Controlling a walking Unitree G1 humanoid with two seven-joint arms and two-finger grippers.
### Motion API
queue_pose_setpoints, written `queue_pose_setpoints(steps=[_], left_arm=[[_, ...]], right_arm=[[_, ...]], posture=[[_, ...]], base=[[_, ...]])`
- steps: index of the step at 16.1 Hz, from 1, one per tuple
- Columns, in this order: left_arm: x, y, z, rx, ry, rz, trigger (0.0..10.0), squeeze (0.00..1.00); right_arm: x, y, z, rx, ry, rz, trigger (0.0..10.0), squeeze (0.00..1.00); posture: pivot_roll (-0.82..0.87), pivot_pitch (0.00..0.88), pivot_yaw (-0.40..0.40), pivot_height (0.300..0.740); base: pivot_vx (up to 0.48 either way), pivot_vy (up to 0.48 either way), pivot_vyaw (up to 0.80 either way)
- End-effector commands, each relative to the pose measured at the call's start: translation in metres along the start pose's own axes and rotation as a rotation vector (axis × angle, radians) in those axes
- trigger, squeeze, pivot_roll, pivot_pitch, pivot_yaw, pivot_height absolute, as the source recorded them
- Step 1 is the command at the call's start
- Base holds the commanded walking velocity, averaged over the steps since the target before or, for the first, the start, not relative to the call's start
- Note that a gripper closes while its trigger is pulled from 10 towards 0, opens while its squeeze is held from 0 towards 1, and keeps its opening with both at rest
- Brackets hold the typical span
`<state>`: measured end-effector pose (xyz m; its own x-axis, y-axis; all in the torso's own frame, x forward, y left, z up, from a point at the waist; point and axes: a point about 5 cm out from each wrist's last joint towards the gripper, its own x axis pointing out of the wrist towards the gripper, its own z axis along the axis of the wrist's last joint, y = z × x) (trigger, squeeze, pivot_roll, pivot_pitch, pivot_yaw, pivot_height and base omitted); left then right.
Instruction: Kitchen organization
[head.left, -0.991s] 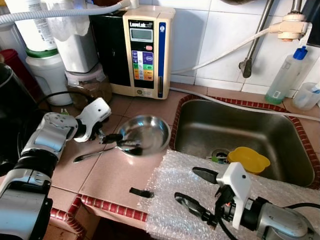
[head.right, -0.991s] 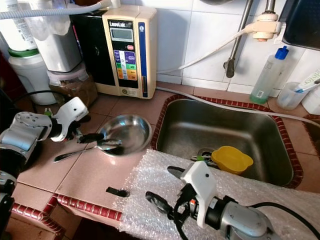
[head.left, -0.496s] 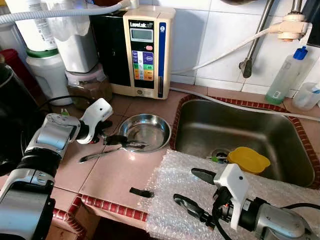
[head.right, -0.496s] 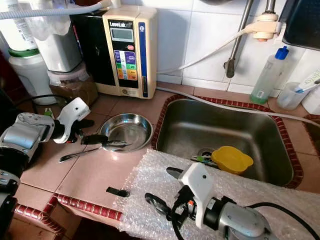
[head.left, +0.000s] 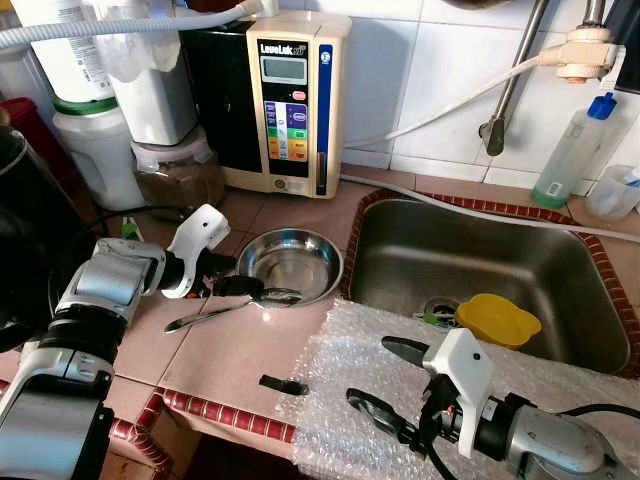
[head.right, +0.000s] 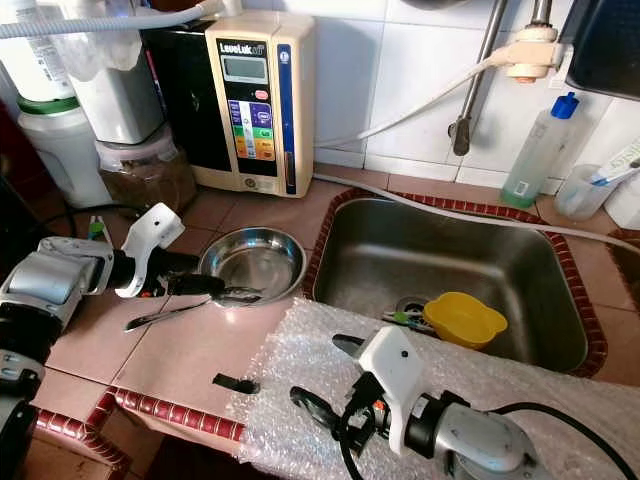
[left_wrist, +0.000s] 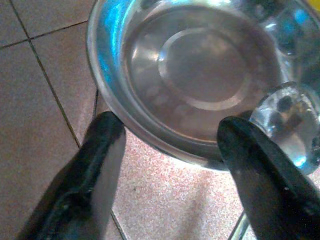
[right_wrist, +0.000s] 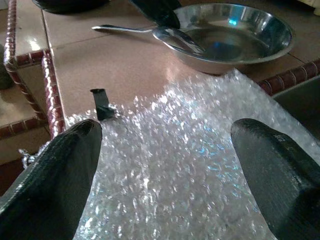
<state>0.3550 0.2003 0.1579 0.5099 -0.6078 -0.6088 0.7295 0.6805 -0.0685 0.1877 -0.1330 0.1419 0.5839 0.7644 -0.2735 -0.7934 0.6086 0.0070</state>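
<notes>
A shiny steel bowl (head.left: 292, 264) sits flat on the tiled counter (head.left: 215, 355), left of the sink. A metal spoon (head.left: 215, 312) lies beside it with its head against the bowl's near rim. My left gripper (head.left: 245, 289) is open at that rim; in the left wrist view its fingers (left_wrist: 97, 160) stand wide apart, both at the bowl's near rim, with the spoon head (left_wrist: 287, 125) by one finger. My right gripper (head.left: 388, 382) hovers open over a sheet of bubble wrap (head.left: 400, 345) at the counter's front edge.
The steel sink (head.left: 470, 270) holds a yellow bowl (head.left: 497, 318). A water ioniser (head.left: 285, 100), white containers and a jar (head.left: 178, 170) line the back wall. A small black piece (head.left: 283, 384) lies near the counter's edge. A spray bottle (head.left: 570, 150) stands behind the sink.
One second ago the bowl was tilted and blurred in my left gripper. Now it rests flat on the counter, and the left gripper has moved a little to the right and toward the front. The right arm has barely moved.
</notes>
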Motion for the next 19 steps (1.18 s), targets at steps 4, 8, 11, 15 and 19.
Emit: queue_pose_setpoints(steps=[4, 8, 11, 15, 19], left_arm=[[-0.002, 0.001, 0.001, -0.043, -0.026, 0.013, 0.0, 0.00], [0.001, 0.003, -0.003, -0.141, -0.058, 0.041, 0.0, 0.00], [0.005, 0.006, -0.006, -0.182, -0.074, 0.101, 0.0, 0.00], [0.008, 0.010, -0.008, -0.218, -0.089, 0.184, 0.0, 0.00], [0.003, 0.021, -0.002, -0.226, -0.137, 0.300, 0.0, 0.00]], right_arm=[[0.001, -0.002, -0.001, -0.023, 0.007, 0.004, 10.0, 0.00], [0.003, -0.002, -0.002, -0.035, 0.012, 0.000, 10.0, 0.00], [0.003, -0.003, -0.003, -0.042, 0.013, -0.010, 10.0, 0.00], [0.004, -0.005, -0.004, -0.055, 0.015, -0.023, 10.0, 0.00], [0.003, -0.008, -0.003, -0.064, 0.014, -0.035, 10.0, 0.00]], posture=[[0.07, 0.026, 0.046, 0.740], [0.07, 0.027, 0.048, 0.740], [0.07, 0.029, 0.049, 0.740], [0.07, 0.033, 0.050, 0.740], [0.07, 0.033, 0.047, 0.740]], base=[[0.000, 0.000, 0.00], [0.000, 0.000, 0.00], [0.000, 0.000, 0.00], [0.000, 0.000, 0.00], [0.000, 0.000, 0.00]])
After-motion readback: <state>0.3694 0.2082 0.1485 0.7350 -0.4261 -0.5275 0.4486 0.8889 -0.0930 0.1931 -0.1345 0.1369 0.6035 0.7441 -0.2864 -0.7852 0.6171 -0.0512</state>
